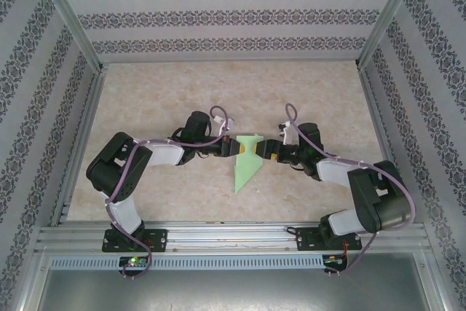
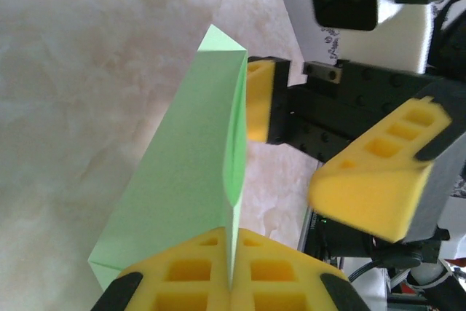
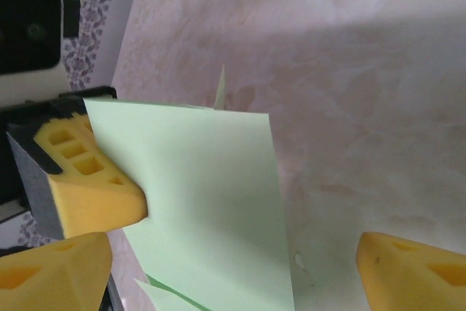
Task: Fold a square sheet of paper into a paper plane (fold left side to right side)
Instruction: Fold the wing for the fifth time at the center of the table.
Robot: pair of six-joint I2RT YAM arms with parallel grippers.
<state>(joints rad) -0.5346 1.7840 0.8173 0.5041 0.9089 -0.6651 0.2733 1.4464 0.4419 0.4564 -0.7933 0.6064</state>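
Observation:
The sheet of paper [image 1: 246,162] is light green and folded into a pointed wedge, wide at the far end and tapering toward the near left. It hangs between the two grippers at the table's middle. My left gripper [image 1: 234,148] is shut on its left edge; in the left wrist view the paper [image 2: 189,165] runs into the closed yellow pads [image 2: 233,256]. My right gripper [image 1: 268,151] is open at the paper's right side. In the right wrist view the paper [image 3: 211,202] lies between that gripper's spread fingers [image 3: 415,267], touching neither, with the left gripper's finger [image 3: 87,180] pressed on it.
The marble-patterned tabletop [image 1: 218,100] is boxed in by patterned walls [image 1: 233,12] at the back and both sides. An aluminium rail [image 1: 233,238] runs along the near edge with both arm bases on it. Frame posts [image 1: 80,136] line the left side.

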